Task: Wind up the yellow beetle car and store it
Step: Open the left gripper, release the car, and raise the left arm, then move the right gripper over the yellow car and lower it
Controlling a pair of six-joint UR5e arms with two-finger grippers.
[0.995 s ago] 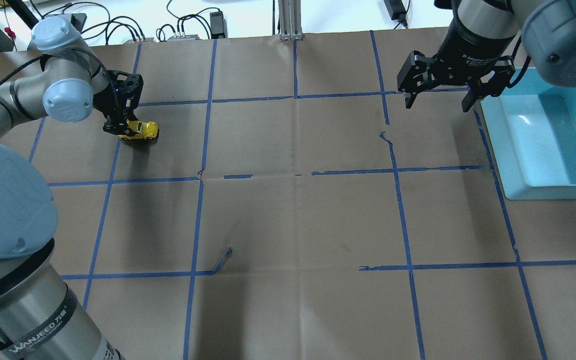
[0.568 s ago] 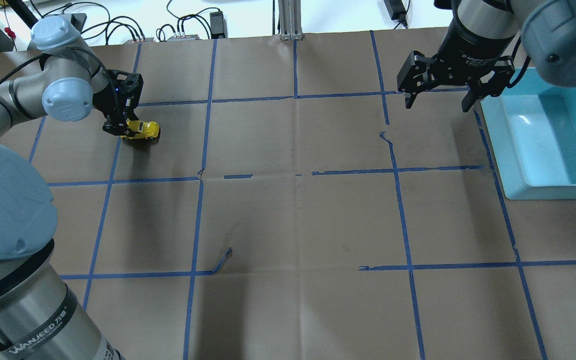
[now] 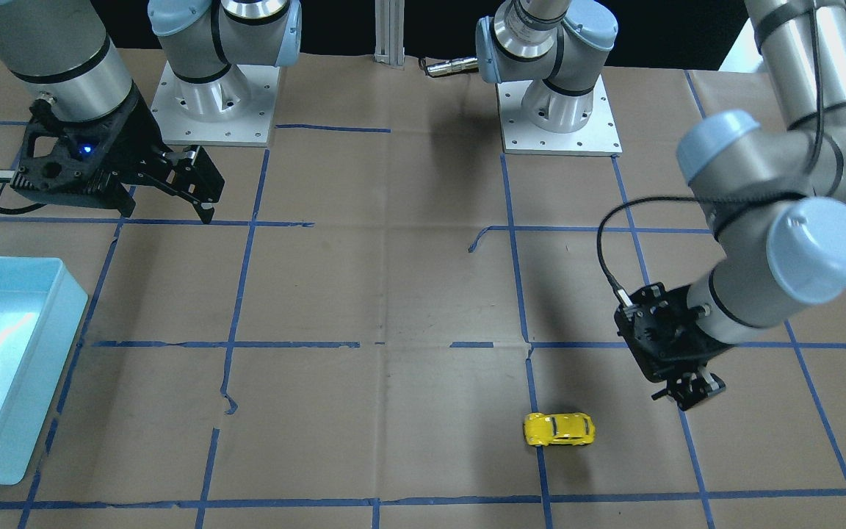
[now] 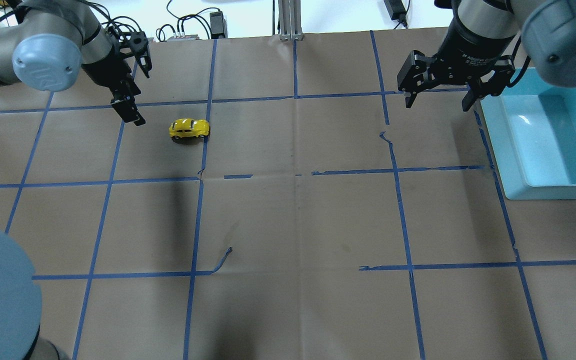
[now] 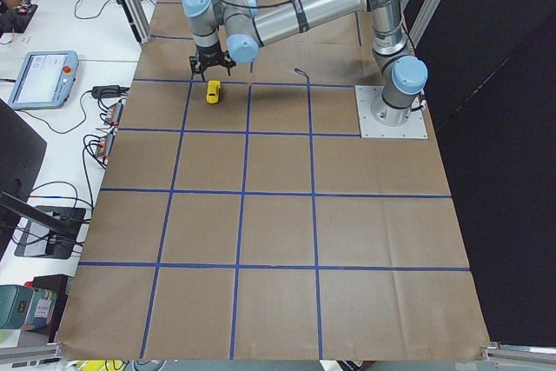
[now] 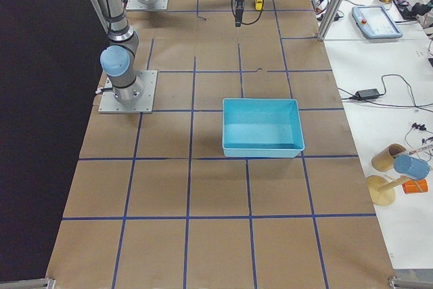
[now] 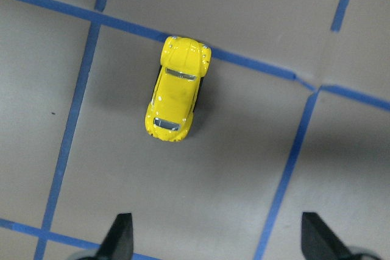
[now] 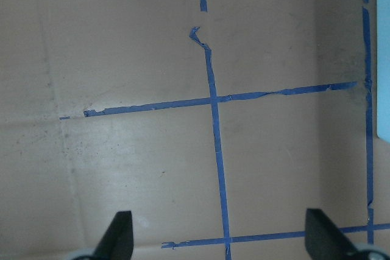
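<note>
Placement: the yellow beetle car stands on its wheels on the counter, untouched, one end meeting a blue tape line. My left tool hangs above and just beside it, jaws spread wide and empty. I judge this as the car set free to run, not yet stored. My right tool waits wide and empty by the light-blue tray, well apart from the car, likely posted for the catch.

Materials: the car is glossy, rounded and hard-shelled, with dark windows. The counter is creased brown paper with torn tape. The tray is smooth, shallow plastic.
</note>
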